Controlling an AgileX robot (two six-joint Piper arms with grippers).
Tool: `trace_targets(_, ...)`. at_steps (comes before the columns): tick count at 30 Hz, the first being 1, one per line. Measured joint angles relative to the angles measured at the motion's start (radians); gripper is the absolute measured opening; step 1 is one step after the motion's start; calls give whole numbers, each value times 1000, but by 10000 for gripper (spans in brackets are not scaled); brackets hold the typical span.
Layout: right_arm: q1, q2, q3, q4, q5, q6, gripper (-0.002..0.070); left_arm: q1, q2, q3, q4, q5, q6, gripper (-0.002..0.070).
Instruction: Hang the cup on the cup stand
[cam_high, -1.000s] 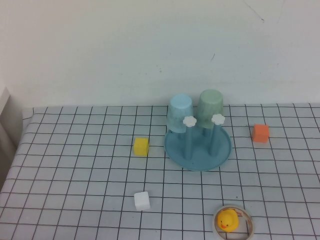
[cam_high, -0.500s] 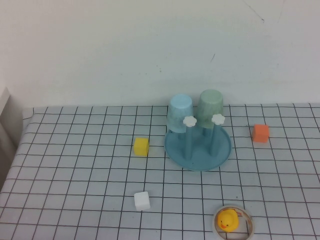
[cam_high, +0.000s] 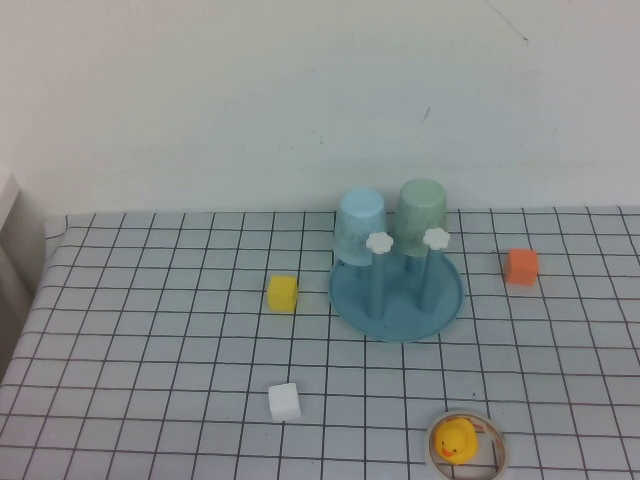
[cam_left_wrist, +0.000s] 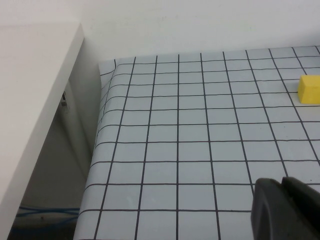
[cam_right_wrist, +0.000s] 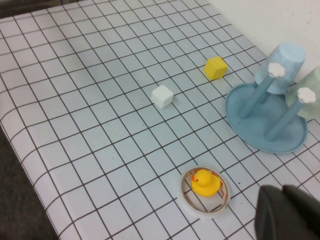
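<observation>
**Mint cup sits upside down on the stand, both arms drawn back**

The pale mint-green cup (cam_high: 422, 208) hangs inverted over a rear peg of the blue cup stand (cam_high: 398, 300), mouth down and base up, on the stand's right side as seen from the high camera. Just beside it on the left hangs a light blue tumbler (cam_high: 360, 226), also inverted, the two standing close together. Two front pegs remain bare, each topped by a white flower-shaped knob (cam_high: 379, 242) (the second knob stands just in front of the mint cup).

The stand rests on a bench covered by a grid-patterned cloth (cam_high: 150, 340). A yellow cube (cam_high: 282, 293) lies near the stand's left edge, an orange cube (cam_high: 521, 266) lies to its right, and a white cube (cam_high: 284, 402) sits nearer the robot. A yellow rubber duck (cam_high: 456, 440) sits inside a small round ring (cam_high: 492, 440) at the near edge.

Neither arm appears in the high view. The left gripper (cam_left_wrist: 285, 210) shows only as a dark shape over the bench's left part, well apart from the stand; its fingers are clenched on nothing. The right gripper (cam_right_wrist: 287, 212) hovers above the near edge by the duck, its fingers likewise clenched and empty.
</observation>
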Motion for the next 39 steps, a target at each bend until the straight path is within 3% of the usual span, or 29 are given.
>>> trace_targets(10, -43, -58, 6, -11, -59, 0, -1, -1, 0, 0, 0, 0, 0, -1)
trace_targets(16, -308, -152, 143, 30, -293, 0, -1, -1, 0, 0, 0, 0, 0, -1)
trace_targets(20, -552, -244, 345, 30, -461, 0, -1, -1, 0, 0, 0, 0, 2, -1)
trace_targets(24, -690, -351, 528, 30, -568, 0, -1, -1, 0, 0, 0, 0, 2, -1)
trace_targets(32, -760, -438, 747, 30, -573, 0, -1, -1, 0, 0, 0, -1, 2, -1)
trace_targets(39, -760, -438, 752, 28, -540, 0, -1, -1, 0, 0, 0, -1, 2, -1)
